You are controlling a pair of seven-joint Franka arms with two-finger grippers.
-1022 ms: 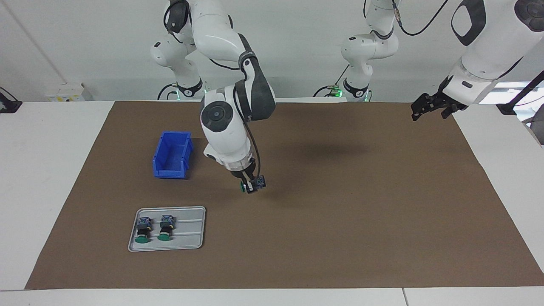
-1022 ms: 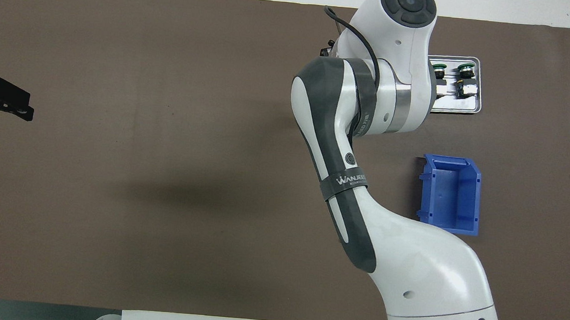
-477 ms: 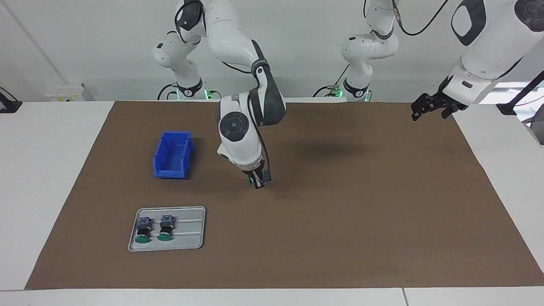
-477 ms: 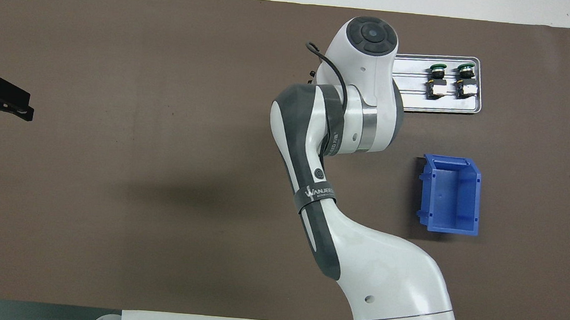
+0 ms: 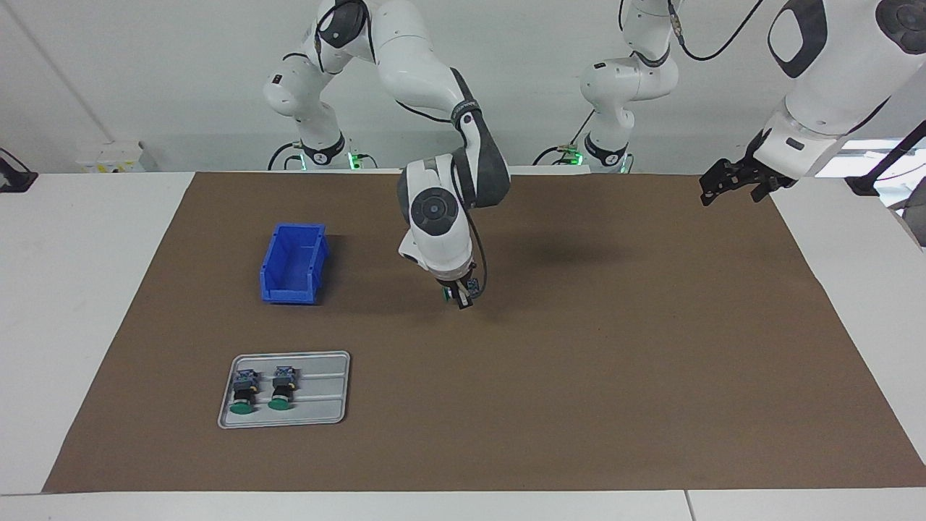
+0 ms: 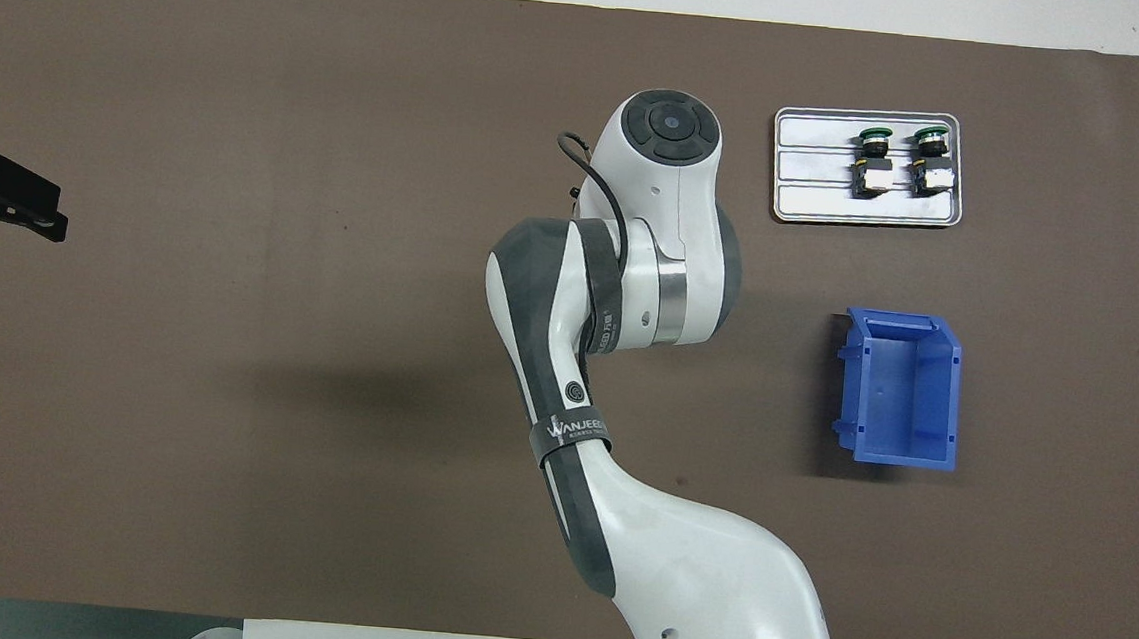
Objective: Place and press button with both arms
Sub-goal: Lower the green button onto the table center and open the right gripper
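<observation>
The right arm (image 6: 621, 303) hangs over the brown mat (image 6: 224, 386), beside the blue bin (image 6: 901, 388).

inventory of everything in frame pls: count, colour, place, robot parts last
mat: 1, brown, covers most of the table
table: 1, white, bare at the edges
bin: 1, blue, open top, on the mat toward the right arm's end
tray: 1, silver, on the mat, farther from the robots than the bin
buttons on tray: 2, green caps, side by side at one end of the tray
held button: 1, green cap, in the right gripper over mid-mat
right gripper: 1, black, shut on the held button, low over the mat
left gripper: 1, black, open, waits raised over the mat's edge at the left arm's end
</observation>
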